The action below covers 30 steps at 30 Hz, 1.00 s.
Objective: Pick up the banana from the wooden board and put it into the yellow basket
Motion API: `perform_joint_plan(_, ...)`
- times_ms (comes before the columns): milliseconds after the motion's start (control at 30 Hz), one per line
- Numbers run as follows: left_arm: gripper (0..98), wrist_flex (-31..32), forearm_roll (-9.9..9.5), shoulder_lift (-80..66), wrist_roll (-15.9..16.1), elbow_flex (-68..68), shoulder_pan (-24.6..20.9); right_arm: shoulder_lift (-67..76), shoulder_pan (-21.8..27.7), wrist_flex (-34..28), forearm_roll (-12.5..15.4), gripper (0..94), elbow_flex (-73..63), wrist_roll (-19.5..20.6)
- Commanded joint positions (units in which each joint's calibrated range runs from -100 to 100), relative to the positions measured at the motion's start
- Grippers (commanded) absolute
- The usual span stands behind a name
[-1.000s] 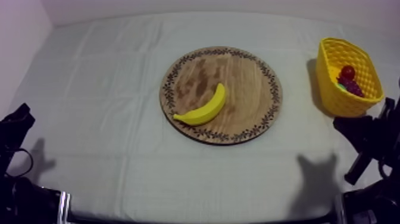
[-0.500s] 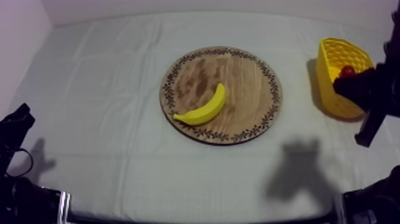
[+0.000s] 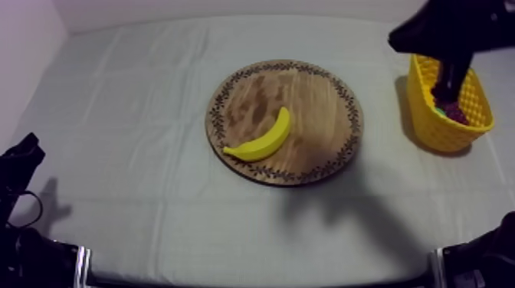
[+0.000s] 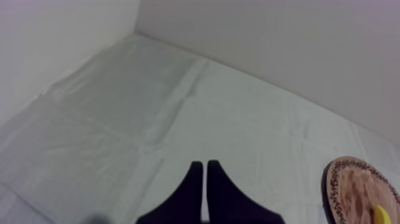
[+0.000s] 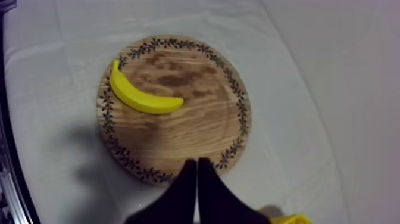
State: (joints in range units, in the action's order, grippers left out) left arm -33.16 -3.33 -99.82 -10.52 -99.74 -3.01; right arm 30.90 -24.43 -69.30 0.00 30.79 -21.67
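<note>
- Far to the left of the wooden board [image 3: 306, 96], the left arm [image 3: 21, 159] sits low at the edge of the counter [image 3: 138, 92], well apart from the board.
- At that arm's end, the left hand [image 4: 202, 165] is narrow. Its two black fingers [image 4: 191, 179] lie together as a wedge with nothing between them, above bare grey-white cloth [image 4: 119, 119], and the board's patterned rim is off to one side.
- On the board itself lies the banana [image 3: 262, 139], flat and curved. It is a little left of the board's middle and toward its near edge, with one tip close to the patterned rim, well apart from both hands.
- Right of the board, the right arm [image 3: 452, 27] comes in from the upper right and reaches over the yellow basket [image 3: 429, 132].
- The right hand [image 5: 193, 162] is narrow too, its fingers pressed together on nothing. In the right wrist view the tips show against the board's rim, with the banana toward the board's far side.
- Furthest right, the basket stands on the cloth apart from the board. Something dark purple lies inside it, probably a bunch of grapes [image 3: 458, 113], partly hidden by the arm.
</note>
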Motion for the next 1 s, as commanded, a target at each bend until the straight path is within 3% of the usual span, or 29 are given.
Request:
perform_joint_plan(0,0.1,0.02,-0.02,0.0,0.0,-0.03,0.01,-6.82,-1.82,-4.11,-1.43,0.9,-9.86,-0.77)
perform_joint_plan(200,0.1,0.02,-0.02,0.0,0.02,-0.03,0.01,-18.03,-5.75,-11.37,-4.01,0.7,-20.24,-3.62)
perform_joint_plan(500,0.1,0.02,-0.02,0.0,0.0,-0.03,0.01,-32.48,-6.14,-20.73,-3.18,0.6,-34.01,-5.58)
perform_joint_plan(967,0.1,0.02,-0.02,0.0,0.0,-0.03,0.01,-35.6,-5.36,-25.08,-3.74,0.4,-40.21,-29.82)
